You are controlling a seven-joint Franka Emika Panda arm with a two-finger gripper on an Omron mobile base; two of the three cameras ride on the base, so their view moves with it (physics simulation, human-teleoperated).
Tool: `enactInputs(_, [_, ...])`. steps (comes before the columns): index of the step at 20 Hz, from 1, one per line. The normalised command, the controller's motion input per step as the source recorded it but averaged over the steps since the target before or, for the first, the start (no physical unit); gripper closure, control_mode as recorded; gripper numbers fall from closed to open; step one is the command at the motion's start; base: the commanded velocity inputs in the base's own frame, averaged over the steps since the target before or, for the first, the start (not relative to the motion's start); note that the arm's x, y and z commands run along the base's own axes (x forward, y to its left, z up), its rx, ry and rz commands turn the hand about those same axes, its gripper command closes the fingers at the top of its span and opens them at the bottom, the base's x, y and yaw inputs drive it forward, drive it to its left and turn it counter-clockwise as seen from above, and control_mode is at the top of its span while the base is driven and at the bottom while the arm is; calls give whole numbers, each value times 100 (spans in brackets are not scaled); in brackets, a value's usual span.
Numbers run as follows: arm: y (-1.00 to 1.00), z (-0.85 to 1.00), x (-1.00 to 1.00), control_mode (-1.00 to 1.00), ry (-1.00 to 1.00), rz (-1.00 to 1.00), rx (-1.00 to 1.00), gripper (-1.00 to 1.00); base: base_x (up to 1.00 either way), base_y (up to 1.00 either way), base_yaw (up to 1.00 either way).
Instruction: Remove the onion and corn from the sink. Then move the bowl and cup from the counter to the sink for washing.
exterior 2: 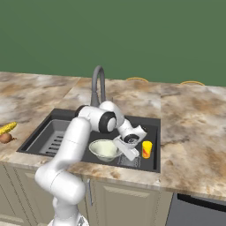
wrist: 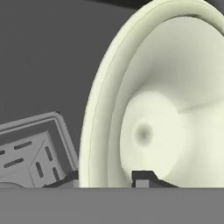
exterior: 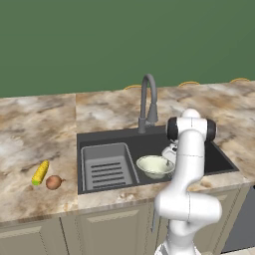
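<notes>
jaws parted a little either side of bowl (wrist: pixel 175 109) rim, one tip inside, one outside; can't tell whether pinching or letting go. gripper (wrist: pixel 105 177) low in sink (exterior: pixel 214 154), bowl sitting on basin floor beside ribbed rack (exterior: pixel 107 167). cup (exterior 2: pixel 147 149) also in basin, upright, just right of bowl. corn (exterior: pixel 40 172) and onion (exterior: pixel 54 182) out on counter (exterior: pixel 30 129), left of sink, side by side. looks basically done, just release and pull arm clear.
</notes>
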Motion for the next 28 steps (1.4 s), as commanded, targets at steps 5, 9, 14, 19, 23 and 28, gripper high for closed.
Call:
enactInputs(5, [1, -3, -10, -100, 0, 7, 0, -100, 0, 0, 0])
enactInputs(9, [0, 7, -12, -100, 0, 5, 0, -100, 0, 0, 0])
enactInputs(14, [0, 24, -12, -100, 0, 4, 0, -100, 0, 0, 0])
enactInputs(19, [-2, 34, -15, -100, 0, 3, -1, -100, 0, 0, 0])
enactInputs(23, [-1, 36, -22, -100, -6, 6, -7, -100, 0, 0, 0])
enactInputs(28, [0, 40, -23, -100, -9, 6, -7, -100, 0, 0, 0])
